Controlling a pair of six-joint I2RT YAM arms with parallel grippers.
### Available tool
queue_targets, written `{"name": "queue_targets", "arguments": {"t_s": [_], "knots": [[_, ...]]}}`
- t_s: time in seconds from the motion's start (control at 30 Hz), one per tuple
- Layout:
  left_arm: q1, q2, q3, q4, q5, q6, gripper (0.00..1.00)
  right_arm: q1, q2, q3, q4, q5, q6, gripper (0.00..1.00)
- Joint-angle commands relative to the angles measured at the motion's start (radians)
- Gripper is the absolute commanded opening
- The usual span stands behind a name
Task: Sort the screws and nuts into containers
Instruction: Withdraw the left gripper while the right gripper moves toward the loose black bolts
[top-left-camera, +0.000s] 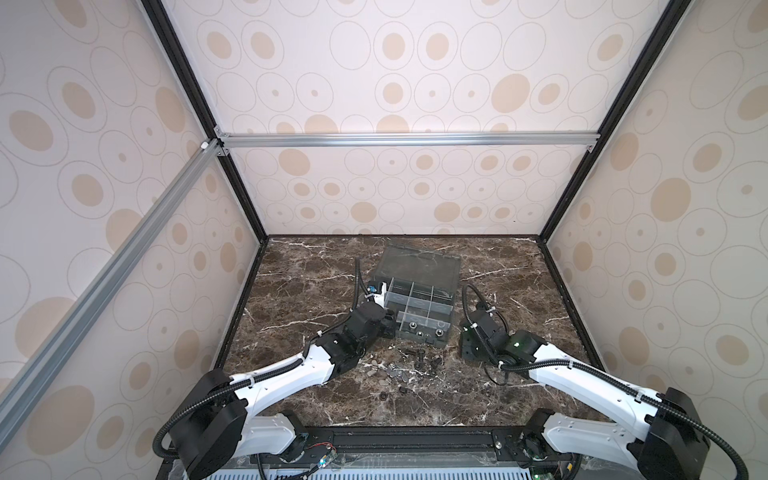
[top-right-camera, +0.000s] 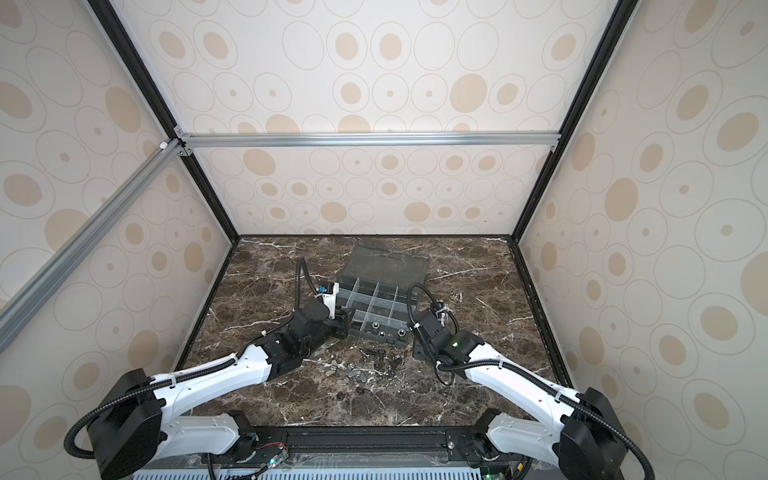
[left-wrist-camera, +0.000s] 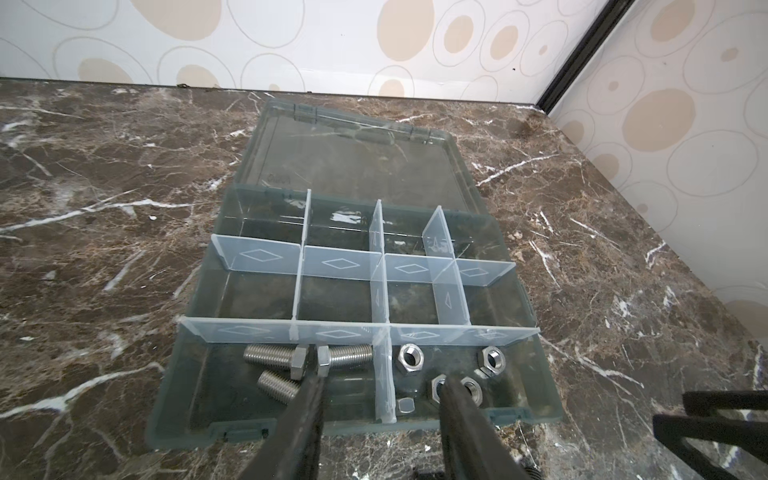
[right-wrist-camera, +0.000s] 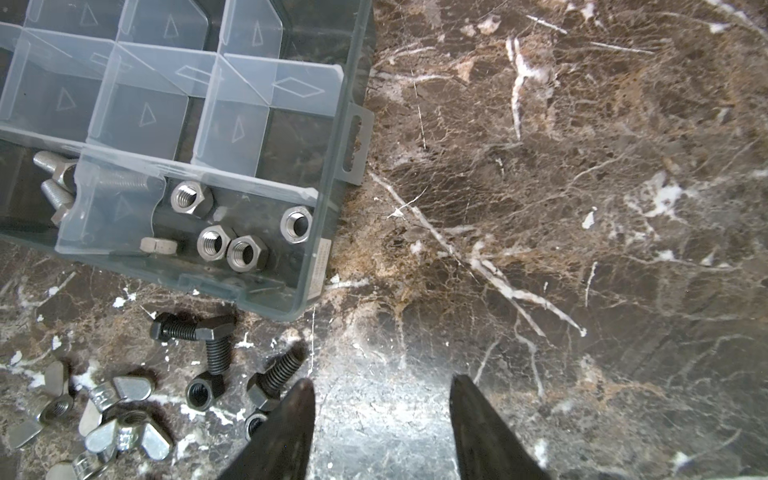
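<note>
Partway, we judge: silver bolts (left-wrist-camera: 270, 355) and hex nuts (left-wrist-camera: 410, 356) sit in front cells (left-wrist-camera: 216, 386) of the organizer box (left-wrist-camera: 178, 432), black bolts (right-wrist-camera: 183, 331) and wing nuts (right-wrist-camera: 124, 436) lie loose toward the bench's (right-wrist-camera: 582, 208) front edge, left gripper (left-wrist-camera: 380, 380) and right gripper (right-wrist-camera: 382, 380) both spread empty.

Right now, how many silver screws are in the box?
3 screws, in the box's front-left cell: two head to head, one by the left hand, which may hide more.
</note>
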Motion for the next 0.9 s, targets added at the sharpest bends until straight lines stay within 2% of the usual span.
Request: {"name": "queue_targets", "arguments": {"t_s": [0.0, 0.4, 0.87], "knots": [[0.012, -0.05, -0.024, 0.009, -0.051, -0.023, 0.46, -0.005, -0.023, -0.025, -0.009, -0.019, 0.027, 0.56], [0.029, -0.244, -0.143, -0.043, -0.147, -0.058, 0.5, 0.016, 0.031, -0.001, 0.04, -0.083, -0.007, 0.56], [0.034, -0.366, -0.199, -0.119, -0.172, -0.149, 0.51, 0.154, 0.302, 0.134, 0.146, -0.18, -0.101, 0.58]]}}
